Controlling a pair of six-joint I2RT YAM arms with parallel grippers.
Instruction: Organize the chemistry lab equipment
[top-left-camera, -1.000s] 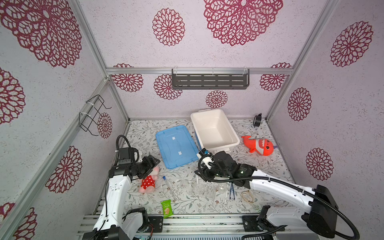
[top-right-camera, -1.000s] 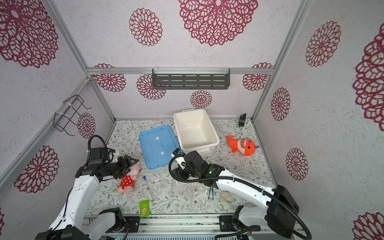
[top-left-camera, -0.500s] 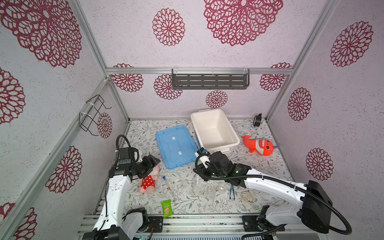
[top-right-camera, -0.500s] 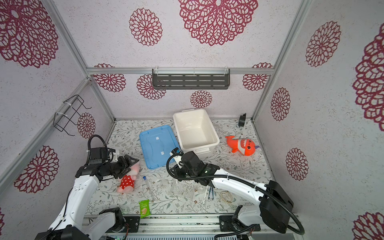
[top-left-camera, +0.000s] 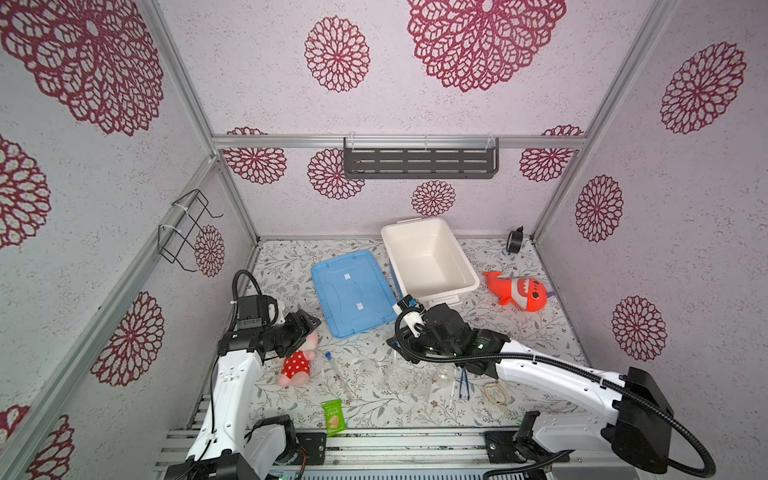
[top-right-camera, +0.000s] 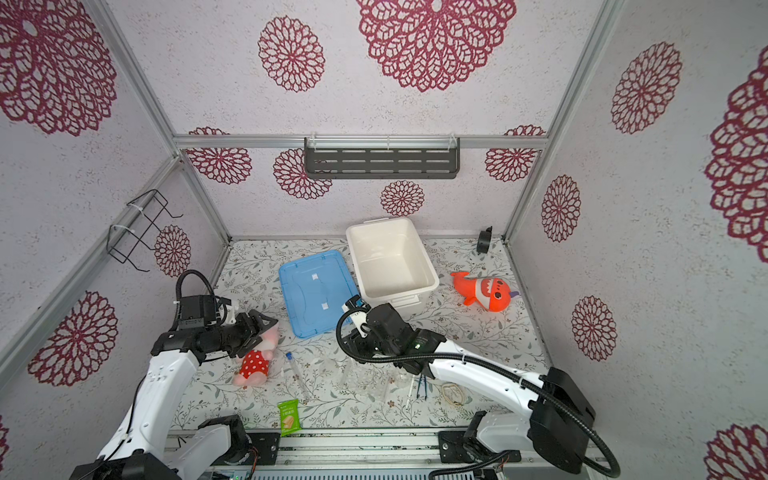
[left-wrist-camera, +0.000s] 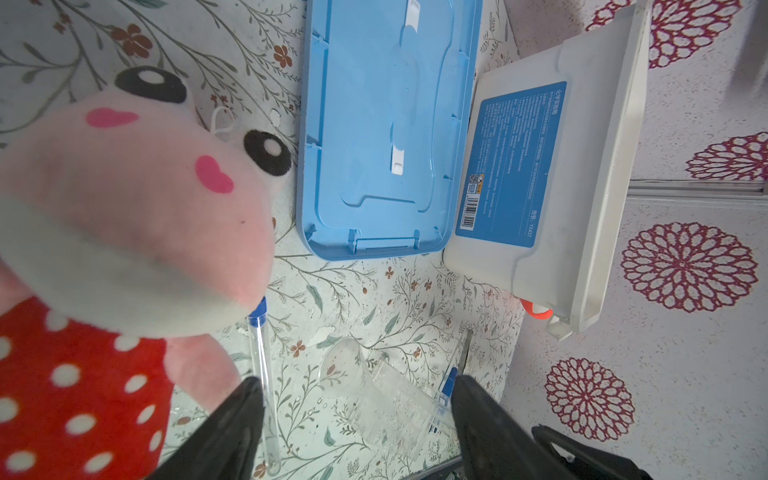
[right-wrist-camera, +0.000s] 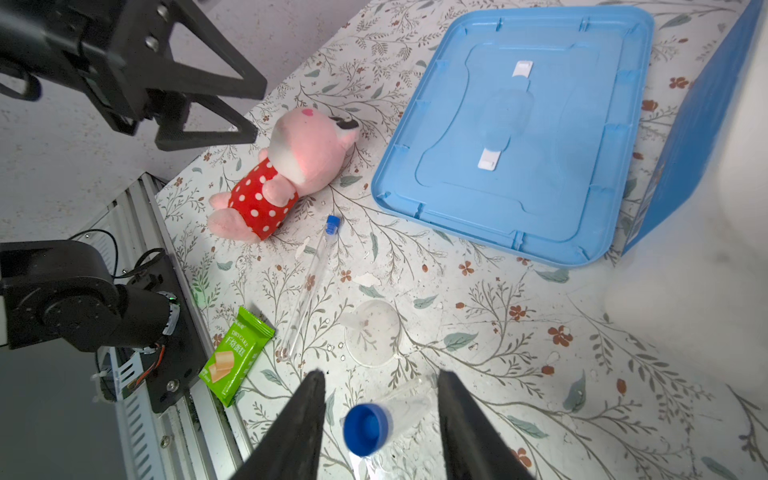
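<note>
Blue-capped tube (right-wrist-camera: 365, 430) between parted fingers of right hand (right-wrist-camera: 380, 374).

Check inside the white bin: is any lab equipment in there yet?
In both top views the white bin shows only bare floor and walls, nothing in it. Its near wall hides the strip of floor right behind it.

light: bright, even | shadows: soft | wrist views: wide-angle warp, near edges blurred

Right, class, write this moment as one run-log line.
right claw: open, straddling blue-capped tube | left claw: open, by pink plush | white bin: empty
</note>
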